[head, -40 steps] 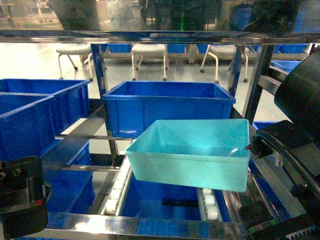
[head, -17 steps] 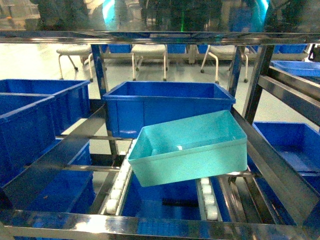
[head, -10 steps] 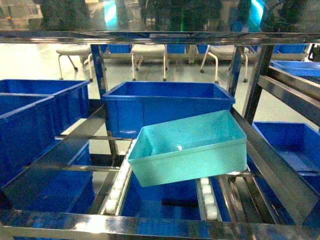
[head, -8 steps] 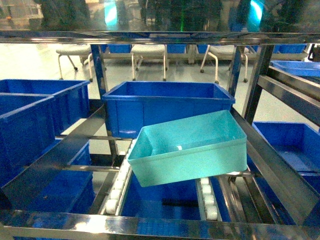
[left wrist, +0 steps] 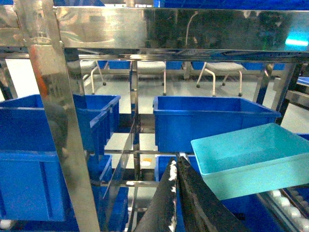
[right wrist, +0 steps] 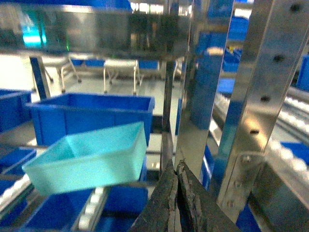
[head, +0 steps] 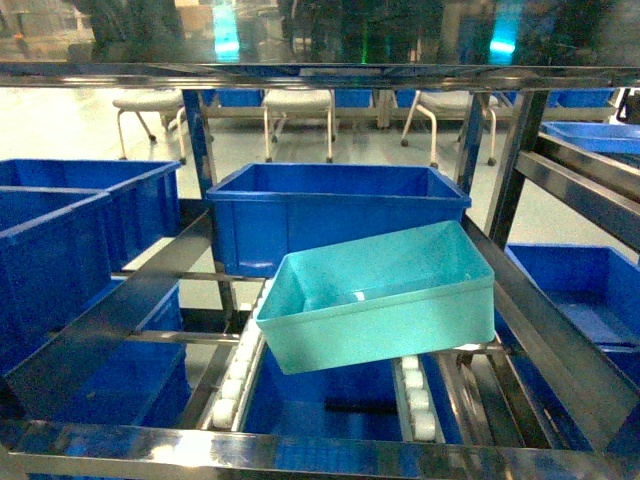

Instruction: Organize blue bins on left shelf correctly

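Turquoise bin: empty, tilted, right end raised, sitting askew on white roller rails of steel shelf, middle tier. Dark blue bin just behind it, upright, empty.

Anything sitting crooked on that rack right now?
Yes: the turquoise bin sits askew on the white roller rails, tilted and rotated, its right side raised, in front of the squarely seated dark blue bin. Neither claw touches it.

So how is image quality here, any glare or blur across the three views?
Head: sharp on the turquoise bin, coloured glare on the top shelf beam. Left wrist: clear, bright reflections on the steel upright. Right wrist: softest, with blurred roller rails.
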